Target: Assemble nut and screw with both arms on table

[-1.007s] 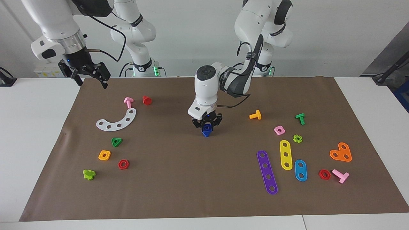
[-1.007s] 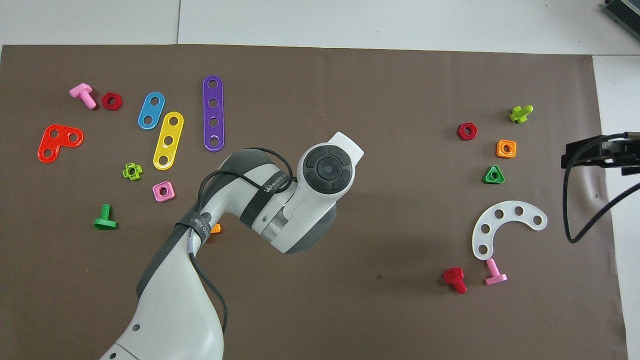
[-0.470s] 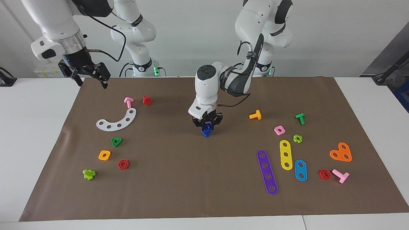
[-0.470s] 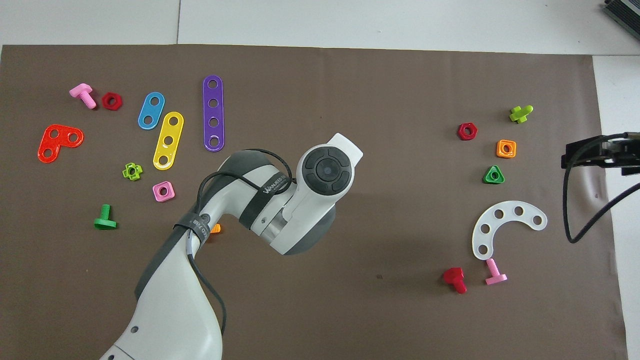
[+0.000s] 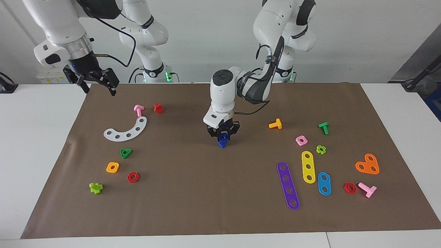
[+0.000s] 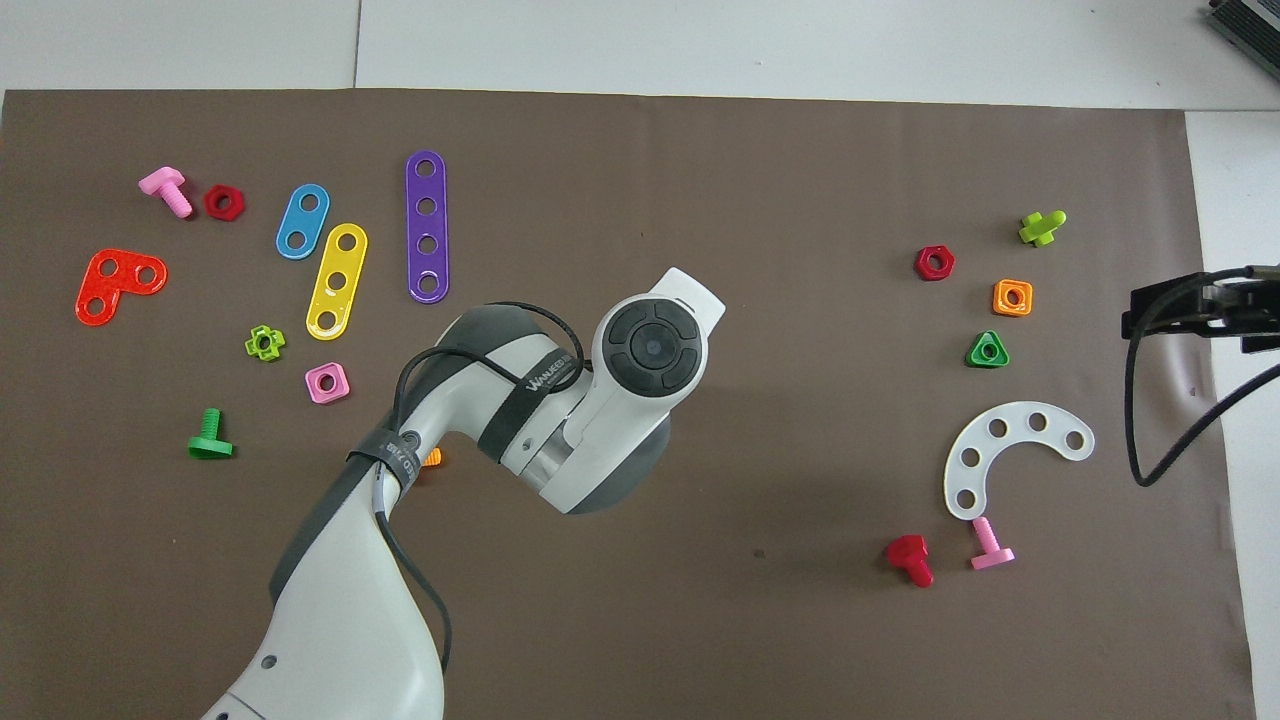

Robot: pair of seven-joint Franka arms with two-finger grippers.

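Left hand point(image 5: 223, 133), at the middle of the mat point(image 5: 193, 193), is clamped on the blue triangular piece, which hangs point-down close over the mat; whether it touches cannot be told. Right hand point(image 5: 99, 90) waits with fingers apart over the mat's side edge, at ten o'clock from the left hand in the facing view. No separate blue screw can be made out in either view; it may be hidden at the held piece.

Risks, as judged:
- The grip sits on a small plastic piece, so a sideways nudge against the mat could twist the piece askew or pop it free.
- With the right hand well apart, the two hands must meet closely aligned; a tilted stem would likely jam or miss the nut's hole.

Views compared: the facing view shows the left hand and blue piece plainly, while in the overhead view the left arm point(image 6: 560, 420) covers both. That arm also half hides the orange screw point(image 6: 432, 458), which the facing view shows whole at three o'clock from the left hand.
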